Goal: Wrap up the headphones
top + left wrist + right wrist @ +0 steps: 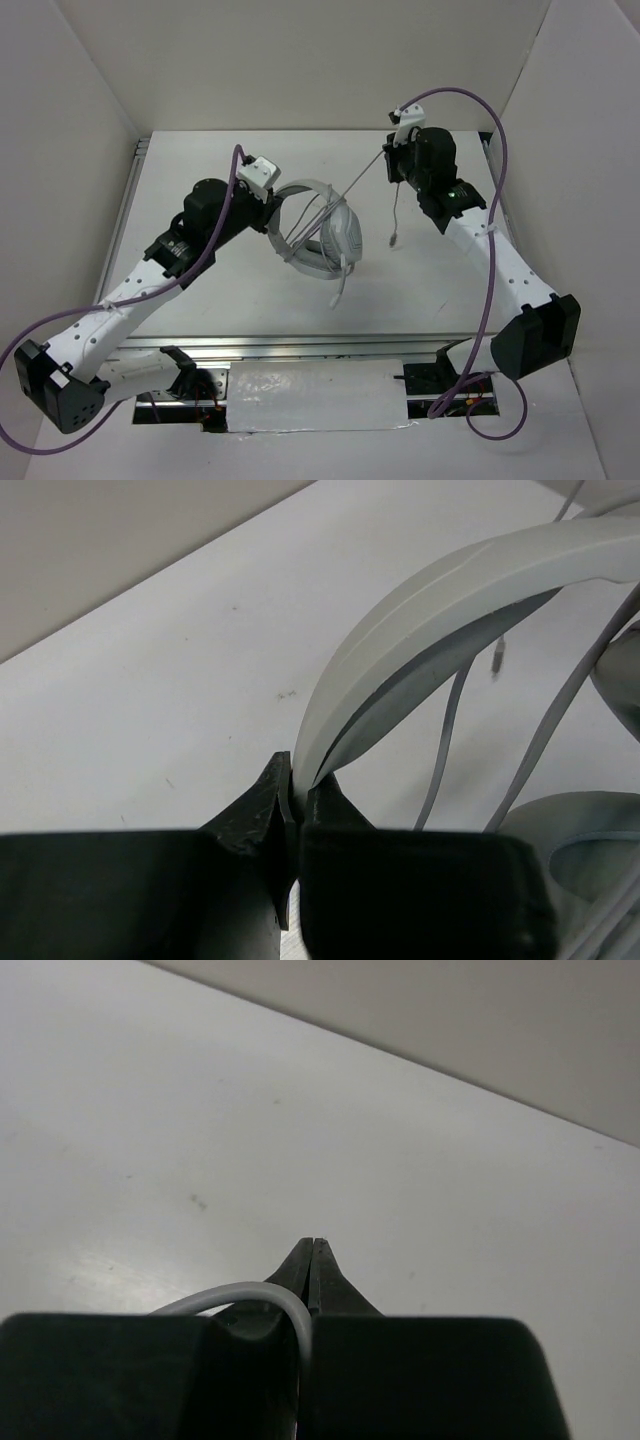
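Note:
The light grey-white headphones (325, 235) hang above the table's middle, with several turns of thin grey cable across the headband. My left gripper (270, 208) is shut on the headband (420, 610), which rises from between its jaws in the left wrist view. My right gripper (388, 150) is shut on the cable (270, 1300), held up at the back right. The cable (355, 180) runs taut from the headphones to it. The cable's end with the plug (394, 238) dangles below the right gripper. The ear cup (590, 840) shows at the lower right of the left wrist view.
White walls stand close on the left, back and right of the white table (200, 160). Thick purple robot cables (495, 200) loop off both arms. A metal rail (300, 350) runs along the table's near edge.

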`<state>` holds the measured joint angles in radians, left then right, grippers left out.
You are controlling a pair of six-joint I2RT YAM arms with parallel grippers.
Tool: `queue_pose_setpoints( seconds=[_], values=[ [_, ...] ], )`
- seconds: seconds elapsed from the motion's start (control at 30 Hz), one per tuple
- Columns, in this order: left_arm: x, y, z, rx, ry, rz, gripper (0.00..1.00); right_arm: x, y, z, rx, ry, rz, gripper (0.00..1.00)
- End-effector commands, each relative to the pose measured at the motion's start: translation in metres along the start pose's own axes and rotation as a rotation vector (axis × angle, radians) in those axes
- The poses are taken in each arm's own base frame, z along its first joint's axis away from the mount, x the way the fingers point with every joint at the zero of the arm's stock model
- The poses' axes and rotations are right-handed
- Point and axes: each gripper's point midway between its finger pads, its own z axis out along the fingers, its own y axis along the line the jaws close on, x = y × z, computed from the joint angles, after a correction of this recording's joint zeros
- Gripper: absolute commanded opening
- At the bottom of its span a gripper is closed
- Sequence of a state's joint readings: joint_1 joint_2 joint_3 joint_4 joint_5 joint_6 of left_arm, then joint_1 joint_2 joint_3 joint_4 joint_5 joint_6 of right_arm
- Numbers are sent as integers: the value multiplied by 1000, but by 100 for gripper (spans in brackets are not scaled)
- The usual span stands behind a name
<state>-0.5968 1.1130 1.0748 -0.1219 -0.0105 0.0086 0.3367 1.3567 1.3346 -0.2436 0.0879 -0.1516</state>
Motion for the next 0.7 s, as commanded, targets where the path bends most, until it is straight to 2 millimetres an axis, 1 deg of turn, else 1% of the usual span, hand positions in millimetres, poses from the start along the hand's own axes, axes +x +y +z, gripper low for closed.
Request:
queue_pose_setpoints(
  seconds=[0.0, 0.03, 0.07, 0.13, 0.17, 0.2, 0.23, 0.27, 0.33, 0.37, 0.4, 0.43, 0.47, 0.5, 0.53, 0.57, 0.6, 0.63, 0.67],
  values=[
    [-56, -16, -12, 93, -179, -70, 0, -13, 23, 5, -151, -117, 87, 0],
    [-57, -16, -10, 93, -174, -81, 0, -9, 29, 6, -185, -117, 91, 1],
    [-69, -17, -12, 102, -194, -100, 0, -12, 40, 6, -253, -144, 93, 3],
    [-81, -16, -9, 110, -213, -121, 0, 5, 55, 8, -321, -112, 121, 5],
    [-99, -15, -12, 114, -245, -131, 0, -5, 61, 8, -360, -161, 120, 8],
    [-106, -17, -12, 130, -253, -146, 0, 1, 74, 8, -434, -152, 134, 10],
    [-109, -16, -7, 131, -246, -156, 0, 4, 81, 10, -474, -149, 132, 10],
    [-127, -16, -12, 138, -280, -168, 0, 7, 89, 14, -513, -145, 155, 11],
    [-139, -19, -11, 161, -300, -176, 0, 12, 108, 13, -612, -137, 175, 12],
    [-150, -18, -14, 163, -326, -183, 0, 9, 113, 15, -634, -159, 180, 14],
    [-156, -19, -15, 166, -338, -189, 0, 15, 118, 20, -655, -146, 198, 15],
    [-160, -17, -16, 161, -345, -199, 0, 16, 130, 18, -702, -145, 203, 16],
    [-174, -16, -22, 160, -371, -204, 0, 17, 136, 23, -722, -156, 210, 19],
    [-178, -16, -21, 164, -372, -209, 0, 16, 140, 25, -741, -158, 221, 21],
    [-189, -14, -26, 155, -391, -215, 0, 11, 151, 23, -783, -182, 215, 23],
    [-194, -14, -28, 156, -398, -217, 0, 16, 156, 27, -800, -170, 226, 27],
    [-198, -13, -28, 154, -403, -221, 0, 13, 161, 28, -816, -175, 237, 29],
    [-210, -11, -34, 151, -425, -221, 0, 8, 166, 29, -838, -197, 231, 34],
    [-214, -11, -36, 152, -431, -225, 0, 14, 178, 32, -865, -179, 241, 34]
  ],
)
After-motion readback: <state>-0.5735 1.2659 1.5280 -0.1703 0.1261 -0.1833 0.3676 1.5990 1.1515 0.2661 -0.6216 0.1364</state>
